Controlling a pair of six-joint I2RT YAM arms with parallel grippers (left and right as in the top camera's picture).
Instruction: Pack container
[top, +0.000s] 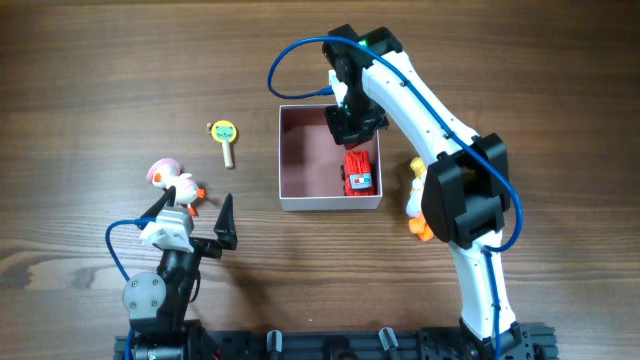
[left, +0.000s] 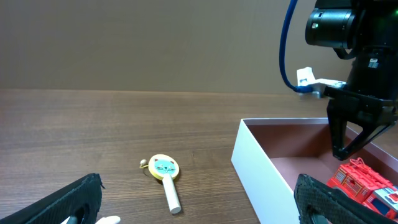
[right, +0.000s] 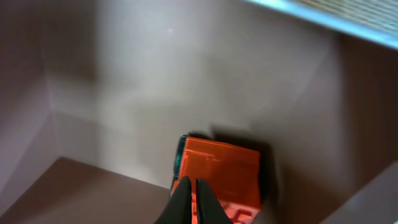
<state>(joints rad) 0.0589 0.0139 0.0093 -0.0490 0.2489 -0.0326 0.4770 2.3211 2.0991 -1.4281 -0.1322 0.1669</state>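
Overhead: one container (top: 304, 150), a square, shallow, lidless box with thin white walls and a dusty-pink floor, sits mid-table. There are four toys. One red plastic truck (top: 359, 172) lies inside by the right wall. One yellow cat-face disc on a wooden stick (top: 225, 138) and one pink-and-white bird (top: 168, 178) lie to the left, and one yellow-white figure (top: 414, 195) is half hidden to the right. The right gripper (top: 352, 125) hangs over the container. The left gripper (top: 192, 218) is spread wide and empty beside the bird.

Left wrist: the container's outer walls are plain white.

Right wrist: the fingers are pinched together, holding nothing, above the truck.
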